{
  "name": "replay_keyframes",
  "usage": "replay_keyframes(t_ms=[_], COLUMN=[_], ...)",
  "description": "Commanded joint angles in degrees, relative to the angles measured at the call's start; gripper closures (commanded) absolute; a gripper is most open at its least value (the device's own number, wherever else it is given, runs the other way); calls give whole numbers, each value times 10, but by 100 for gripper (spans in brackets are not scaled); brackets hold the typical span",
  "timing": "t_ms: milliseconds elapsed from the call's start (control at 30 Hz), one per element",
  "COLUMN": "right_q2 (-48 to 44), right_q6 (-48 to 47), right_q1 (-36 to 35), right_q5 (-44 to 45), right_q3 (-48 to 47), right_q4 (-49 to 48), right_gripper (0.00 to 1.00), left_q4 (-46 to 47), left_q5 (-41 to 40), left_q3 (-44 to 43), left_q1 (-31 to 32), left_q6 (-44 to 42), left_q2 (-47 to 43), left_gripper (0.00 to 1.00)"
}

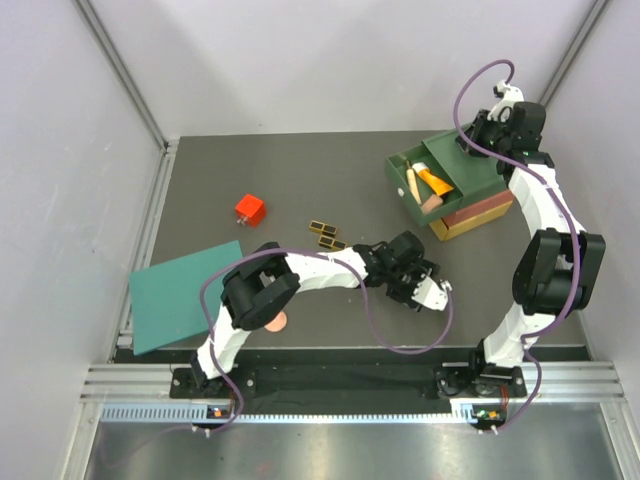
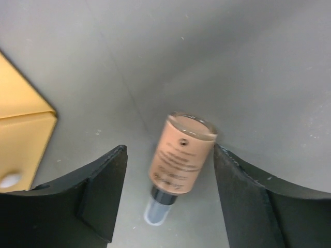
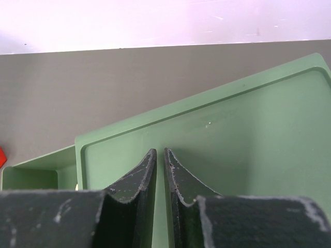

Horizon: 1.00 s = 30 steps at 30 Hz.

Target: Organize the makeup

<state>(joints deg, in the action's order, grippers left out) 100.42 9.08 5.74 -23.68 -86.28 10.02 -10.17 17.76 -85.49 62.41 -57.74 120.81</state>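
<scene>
**— How do your arms stand?**

— My left arm [image 1: 320, 268] reaches low from its base across the table [image 1: 300, 170] to the right, with the wrist in front of the drawer box [image 1: 470, 170]. My left jaws are released and spread wide, with a finger [image 2: 101, 191] on either side of a beige bottle [image 2: 181, 157]. The bottle lies flat on the table with its dark cap toward my wrist. It is closer to the finger on the right of the wrist view, and I cannot tell whether they touch. My right arm [image 1: 545, 215] rises and folds over the box. My right jaws are clenched to a thin slit with nothing in it, above the box's green top [image 3: 248, 134].

**— What does the box hold?**

— The green drawer [image 1: 393, 178] is pulled out toward the left. In it lie an orange tube [image 1: 437, 182], a cream stick [image 1: 411, 183] and a beige piece [image 1: 432, 203] too small for me to name. Red and yellow levels lie beneath.

**— And around it?**

— The table is grey and the walls [image 1: 300, 60] are pale. Small black-gold palettes [image 1: 325, 233] lie mid-table, with a red cube [image 1: 249, 209] further left. A teal sheet [image 1: 170, 295] lies at the near left. A copper disc [image 1: 279, 322] peeks from under my left elbow.
</scene>
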Motion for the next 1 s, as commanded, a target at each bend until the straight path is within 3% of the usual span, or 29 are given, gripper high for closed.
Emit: replay_keyframes(t_ms=[0, 100, 233, 267, 433, 467, 667, 967], right_q2=[40, 39, 41, 41, 40, 41, 43, 49], right_q6=[-12, -11, -13, -12, -12, -13, -13, -12], right_q1=[-4, -4, -4, -4, -4, -4, -4, -4], right_q5=[13, 13, 13, 13, 14, 14, 14, 14], right_q3=[57, 58, 56, 56, 59, 58, 56, 52], right_q4=[210, 208, 208, 208, 207, 208, 207, 207], right_gripper=[87, 87, 87, 87, 87, 87, 87, 87], left_q4=[-22, -54, -83, -92, -138, -146, -189, -108], left_q5=[19, 23, 21, 19, 0, -4, -16, -19], left_q3=[-23, -23, -14, -14, -29, -32, -70, -100], left_q1=[-9, -16, -19, -19, -19, -19, -19, -19], left_q6=[-16, -19, -24, -24, -19, -19, 13, 109], left_q2=[11, 14, 13, 12, 8, 6, -7, -67], left_gripper=[31, 40, 59, 77, 87, 98, 100, 100])
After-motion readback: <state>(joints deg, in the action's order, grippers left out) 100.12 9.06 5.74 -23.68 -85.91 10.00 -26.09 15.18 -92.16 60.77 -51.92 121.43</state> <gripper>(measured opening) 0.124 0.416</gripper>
